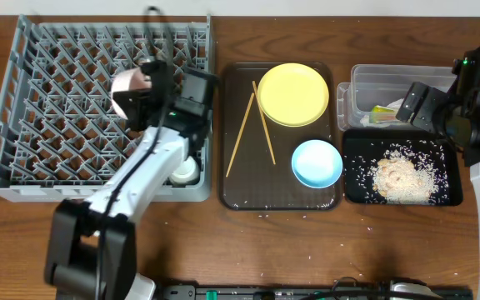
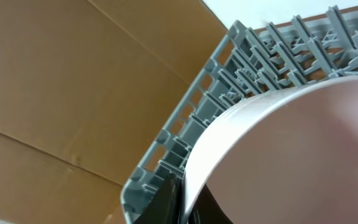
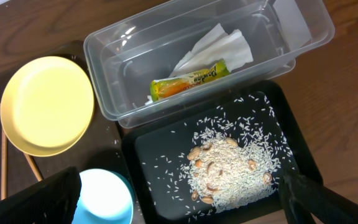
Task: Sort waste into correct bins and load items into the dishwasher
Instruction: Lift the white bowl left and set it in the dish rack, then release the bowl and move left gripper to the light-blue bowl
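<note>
The white bowl (image 1: 128,83) sat tilted in the left pincer's (image 1: 144,98) grip (the wrist view showed mostly its pale curved wall), with the grey dish rack (image 1: 48,108) beneath. A small white cup (image 1: 183,171) stood in the rack on the near side of that pincer. The right pincer (image 3: 179,208) hung wide apart above the black tray (image 3: 148,146) of rice (image 3: 229,168). Just ahead of it the clear tub (image 3: 104,74) held the wrapper (image 3: 191,79) and paper scrap (image 3: 222,43).

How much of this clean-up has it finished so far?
Waste looks sorted: wrapper and paper lie in the clear tub, rice in the black tray. A white cup sits in the rack. The left hand holds the white bowl over it. Plate, blue bowl and chopsticks remain.
</note>
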Tool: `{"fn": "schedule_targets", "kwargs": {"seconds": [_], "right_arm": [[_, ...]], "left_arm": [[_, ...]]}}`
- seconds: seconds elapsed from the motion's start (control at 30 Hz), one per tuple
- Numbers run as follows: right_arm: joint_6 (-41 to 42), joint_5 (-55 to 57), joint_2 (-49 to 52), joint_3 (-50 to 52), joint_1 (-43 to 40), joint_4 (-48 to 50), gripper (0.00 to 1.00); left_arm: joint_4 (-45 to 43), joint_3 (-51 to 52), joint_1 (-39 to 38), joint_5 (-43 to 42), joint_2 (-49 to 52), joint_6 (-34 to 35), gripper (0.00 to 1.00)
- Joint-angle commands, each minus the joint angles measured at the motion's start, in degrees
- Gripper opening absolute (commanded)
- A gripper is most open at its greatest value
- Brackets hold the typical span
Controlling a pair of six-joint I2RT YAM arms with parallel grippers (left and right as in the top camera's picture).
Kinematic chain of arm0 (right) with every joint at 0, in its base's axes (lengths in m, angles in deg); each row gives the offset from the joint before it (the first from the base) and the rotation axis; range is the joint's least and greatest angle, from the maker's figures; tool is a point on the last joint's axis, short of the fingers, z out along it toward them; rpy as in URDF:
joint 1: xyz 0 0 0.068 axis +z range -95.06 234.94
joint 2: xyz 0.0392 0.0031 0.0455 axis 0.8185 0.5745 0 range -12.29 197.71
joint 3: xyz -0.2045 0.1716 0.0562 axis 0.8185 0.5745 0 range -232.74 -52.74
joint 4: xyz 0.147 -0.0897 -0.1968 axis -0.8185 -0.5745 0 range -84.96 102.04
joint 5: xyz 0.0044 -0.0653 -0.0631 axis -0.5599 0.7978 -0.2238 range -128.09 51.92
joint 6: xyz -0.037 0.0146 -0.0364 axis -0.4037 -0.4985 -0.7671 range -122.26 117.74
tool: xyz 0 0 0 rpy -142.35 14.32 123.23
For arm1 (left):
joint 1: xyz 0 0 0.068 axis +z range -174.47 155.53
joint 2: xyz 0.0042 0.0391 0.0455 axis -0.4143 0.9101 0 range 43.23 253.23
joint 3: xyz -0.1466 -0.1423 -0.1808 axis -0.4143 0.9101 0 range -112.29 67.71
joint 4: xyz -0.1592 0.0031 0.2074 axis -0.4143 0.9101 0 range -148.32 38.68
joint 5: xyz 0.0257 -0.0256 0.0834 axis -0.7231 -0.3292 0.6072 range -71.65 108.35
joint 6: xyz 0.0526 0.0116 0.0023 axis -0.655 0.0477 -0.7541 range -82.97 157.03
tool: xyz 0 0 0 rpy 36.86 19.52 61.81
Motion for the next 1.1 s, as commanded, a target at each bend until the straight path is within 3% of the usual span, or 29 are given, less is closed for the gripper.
{"fn": "schedule_targets", "kwargs": {"seconds": [0.0,0.53,0.9,1.07], "right_arm": [[0.8,1.1,0.3,-0.1,-0.6,0.0,0.99],[0.8,1.1,0.3,-0.1,-0.6,-0.1,0.99],[0.8,1.1,0.3,-0.1,-0.6,0.0,0.99],[0.8,1.1,0.3,-0.1,-0.6,0.0,0.99]], "left_arm": [[-0.1,0.1,-2.7,6.8,1.7,2.2,0.07],[-0.1,7.8,-6.0,6.8,2.6,11.6,0.07],[-0.1,7.8,-11.0,6.0,2.6,11.9,0.07],[1.3,7.8,-13.4,-2.0,2.6,11.9,0.08]]}}
